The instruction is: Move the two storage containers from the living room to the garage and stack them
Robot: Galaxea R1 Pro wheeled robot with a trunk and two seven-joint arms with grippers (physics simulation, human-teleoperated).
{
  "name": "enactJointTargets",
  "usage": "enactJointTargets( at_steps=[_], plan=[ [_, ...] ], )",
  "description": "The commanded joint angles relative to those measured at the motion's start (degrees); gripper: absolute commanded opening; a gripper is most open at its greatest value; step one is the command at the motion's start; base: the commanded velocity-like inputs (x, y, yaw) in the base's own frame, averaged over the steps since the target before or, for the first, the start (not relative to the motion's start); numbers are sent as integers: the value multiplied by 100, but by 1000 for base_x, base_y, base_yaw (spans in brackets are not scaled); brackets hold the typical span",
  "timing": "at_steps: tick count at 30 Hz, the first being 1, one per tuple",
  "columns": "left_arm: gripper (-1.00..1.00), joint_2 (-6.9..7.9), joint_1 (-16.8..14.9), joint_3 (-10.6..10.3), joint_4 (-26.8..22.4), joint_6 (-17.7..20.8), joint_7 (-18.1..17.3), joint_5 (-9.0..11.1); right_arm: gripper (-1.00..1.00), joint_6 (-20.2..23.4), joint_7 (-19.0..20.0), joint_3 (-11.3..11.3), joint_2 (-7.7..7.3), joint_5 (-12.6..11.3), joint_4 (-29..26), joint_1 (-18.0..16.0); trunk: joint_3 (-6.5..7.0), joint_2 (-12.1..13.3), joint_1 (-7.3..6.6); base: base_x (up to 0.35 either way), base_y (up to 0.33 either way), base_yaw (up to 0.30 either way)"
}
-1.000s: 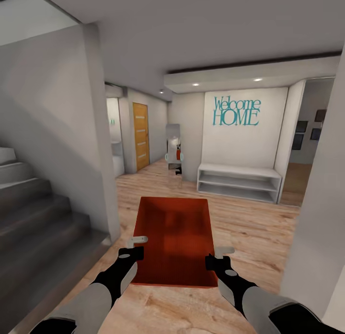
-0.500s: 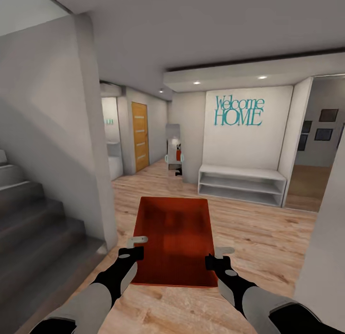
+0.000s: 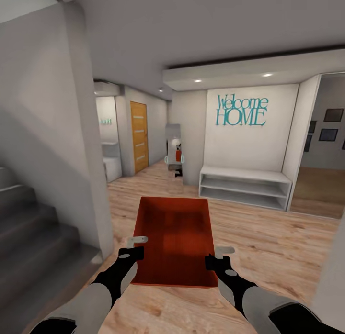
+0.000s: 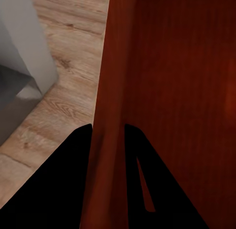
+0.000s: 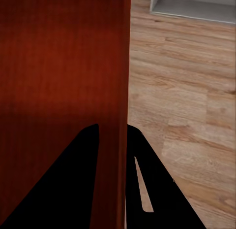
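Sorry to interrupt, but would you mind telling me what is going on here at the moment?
The robot is carrying an orange-red storage container in front of itself through a hallway with a wood plank floor. Its left hand grips the bin's left wall and its right hand the right wall. A staircase lies to its left, and a white shelf bench stands ahead under a Welcome Home sign.

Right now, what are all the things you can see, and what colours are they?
Bin: one, orange-red, held between both grippers above the wood floor.
Stairs: one flight, grey, on the left.
Door: one, orange wood, down the hall.
Shelf: one, white, low against the far wall.
Sign: one, teal, reads Welcome HOME, above the shelf.
Floor: light wood planks.
Left gripper: black, shut on the bin's wall.
Right gripper: black, shut on the opposite wall.
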Motion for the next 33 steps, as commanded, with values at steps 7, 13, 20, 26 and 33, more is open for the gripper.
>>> enactJointTargets(
  at_steps=[7, 13, 20, 26, 33],
  plan=[
    [-100, 238, -8, 360, -27, 40, 64, -3, -100, -22, -36, -181, -8, -34, -3, -1, -9, -6, 4, 322, 0, 0],
    [-100, 238, -8, 360, -28, 40, 64, -3, -100, -24, -43, -181, -8, -34, -3, 1, -9, -6, 4, 322, 0, 0],
    [-100, 239, -8, 360, -31, 40, 64, -3, -100, -24, -45, -181, -8, -34, -3, 2, -9, -6, 4, 322, 0, 0],
    [-100, 235, -8, 360, -33, 40, 64, -3, -100, -24, -45, -181, -8, -34, -1, 1, -9, -6, 4, 322, 0, 0],
    [-100, 241, -8, 360, -35, 40, 64, -3, -100, -24, -45, -181, -8, -34, 0, 3, -9, -6, 4, 322, 0, 0]
  ],
)
